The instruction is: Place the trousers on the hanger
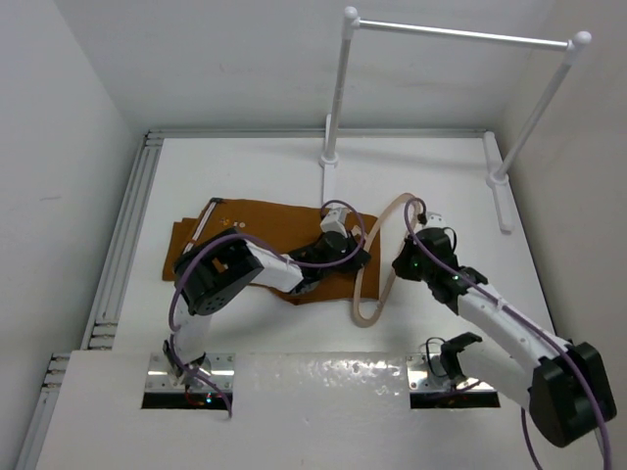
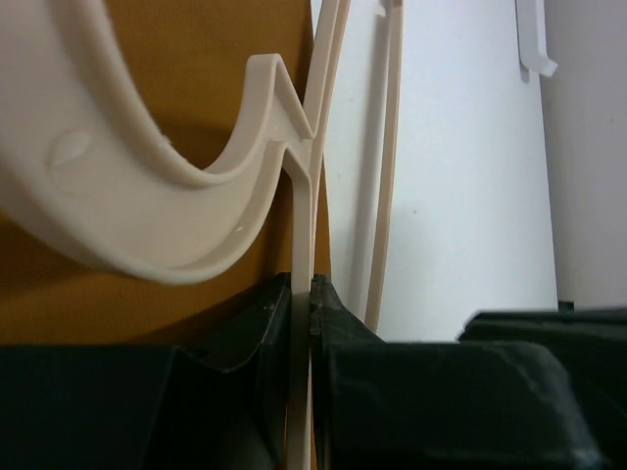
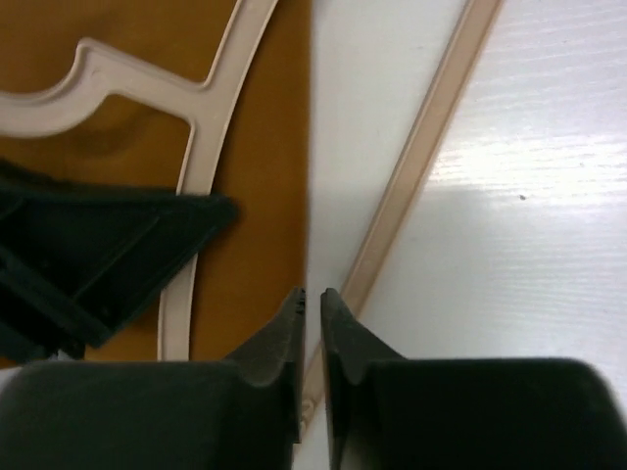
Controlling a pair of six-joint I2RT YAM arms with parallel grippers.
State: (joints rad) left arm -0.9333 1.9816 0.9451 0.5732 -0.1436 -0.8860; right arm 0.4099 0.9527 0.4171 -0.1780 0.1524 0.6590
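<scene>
The rust-brown trousers [image 1: 250, 235] lie flat on the white table, left of centre. At their right edge lies the pale beige hanger [image 1: 366, 315], partly over the cloth. My left gripper [image 1: 358, 253] is shut on the hanger's thin bar. In the left wrist view the bar runs straight between the left gripper's [image 2: 302, 284] jaws, with the hanger's curved hook [image 2: 147, 196] over the trousers [image 2: 206, 49]. My right gripper [image 1: 400, 264] hovers at the hanger's right side. In the right wrist view the right gripper [image 3: 312, 294] is shut on nothing, above the trousers' edge [image 3: 265, 147] and beside a hanger bar [image 3: 411, 186].
A white clothes rail [image 1: 460, 34] with round knobs stands at the back, with its feet [image 1: 328, 176] on the table. The black left gripper [image 3: 98, 255] fills the left of the right wrist view. A side rail [image 1: 127, 235] runs along the table's left edge.
</scene>
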